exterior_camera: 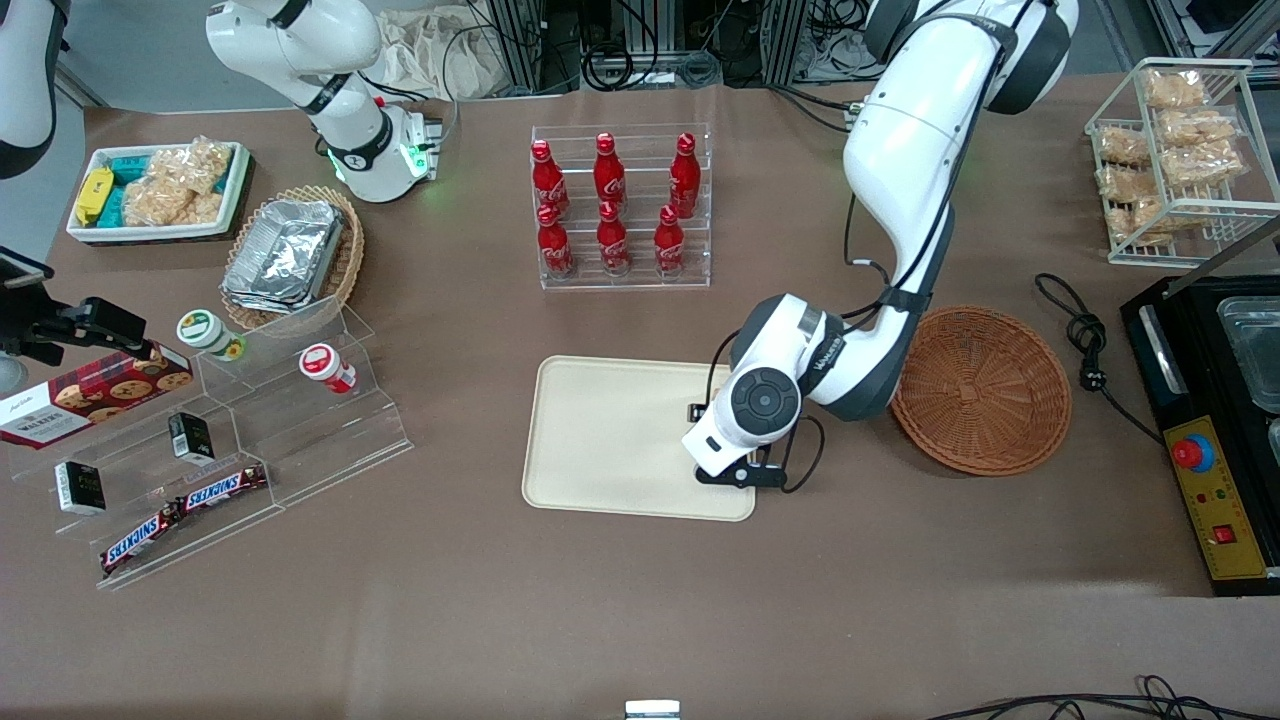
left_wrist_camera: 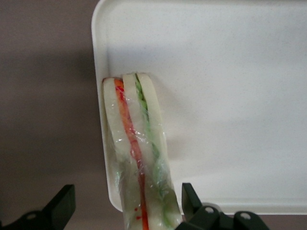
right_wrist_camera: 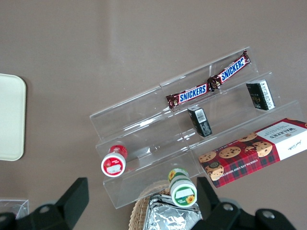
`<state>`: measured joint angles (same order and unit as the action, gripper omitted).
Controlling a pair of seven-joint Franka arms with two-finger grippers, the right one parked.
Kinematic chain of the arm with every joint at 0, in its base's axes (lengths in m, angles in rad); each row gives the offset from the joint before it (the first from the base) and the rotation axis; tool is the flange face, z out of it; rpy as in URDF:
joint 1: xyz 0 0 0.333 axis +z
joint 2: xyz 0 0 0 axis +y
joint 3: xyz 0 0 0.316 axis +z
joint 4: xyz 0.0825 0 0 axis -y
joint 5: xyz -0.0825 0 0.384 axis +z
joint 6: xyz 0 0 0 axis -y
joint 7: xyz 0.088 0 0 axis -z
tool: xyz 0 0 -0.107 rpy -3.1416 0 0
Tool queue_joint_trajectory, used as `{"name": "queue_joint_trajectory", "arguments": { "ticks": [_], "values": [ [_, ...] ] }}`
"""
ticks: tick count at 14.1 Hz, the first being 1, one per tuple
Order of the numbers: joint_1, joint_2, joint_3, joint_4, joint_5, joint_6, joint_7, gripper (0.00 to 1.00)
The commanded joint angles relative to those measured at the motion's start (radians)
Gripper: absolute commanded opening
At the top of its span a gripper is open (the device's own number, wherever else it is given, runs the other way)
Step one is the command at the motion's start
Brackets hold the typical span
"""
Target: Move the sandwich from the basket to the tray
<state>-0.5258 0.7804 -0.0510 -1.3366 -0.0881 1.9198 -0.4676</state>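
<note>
My gripper [left_wrist_camera: 127, 206] sits low over the tray [exterior_camera: 600, 420], at the tray's edge nearest the wicker basket [exterior_camera: 982, 390]. My fingers [left_wrist_camera: 191, 197] stand wide, one on each side of the sandwich [left_wrist_camera: 136, 153], and there is a clear gap between each pad and the wrap, so I am not clamping it.

The sandwich lies on its side in the tray, along that edge. Its pointed end, with the orange-red and green filling stripes showing through the clear wrap, rests on the tray floor. The end under my wrist may lean on or overhang the rim toward the brown table; I cannot tell for certain, because my own fingers cut that end from sight. From the front camera my wrist hides the sandwich altogether.

The basket, beside the tray toward my end of the table, shows bare weave and nothing inside it, so the picking half of the job looks done. I judge the placing nearly done as well: the sandwich is down and let go. What is left is to lift straight up clear of it without dragging the wrap. If it proves to be perched on the rim, it would want a nudge further onto the tray.
</note>
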Motion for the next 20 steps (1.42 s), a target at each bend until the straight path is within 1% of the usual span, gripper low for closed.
{"name": "queue_joint_trajectory", "arguments": {
  "ticks": [1,4,6,8,10,12,13,14,16,17,20],
  "values": [
    [0.033,-0.056,0.0,0.004,-0.018,-0.062,-0.006,0.99],
    [0.082,-0.101,0.002,0.033,-0.016,-0.117,-0.08,0.99],
    [0.121,-0.15,0.003,0.053,-0.001,-0.186,-0.065,0.99],
    [0.199,-0.219,0.002,0.036,-0.002,-0.246,0.021,0.99],
    [0.26,-0.277,0.003,0.036,0.001,-0.35,0.087,0.99],
    [0.331,-0.334,0.003,0.031,0.002,-0.376,0.127,0.99],
    [0.355,-0.355,0.005,0.033,0.013,-0.395,0.148,0.99],
    [0.38,-0.38,0.003,0.033,0.046,-0.416,0.182,0.99],
    [0.391,-0.418,0.005,0.036,0.115,-0.456,0.275,0.99],
    [0.392,-0.434,0.011,0.039,0.126,-0.462,0.321,0.99],
    [0.434,-0.473,0.025,0.039,0.103,-0.463,0.397,0.99]
  ]
}}
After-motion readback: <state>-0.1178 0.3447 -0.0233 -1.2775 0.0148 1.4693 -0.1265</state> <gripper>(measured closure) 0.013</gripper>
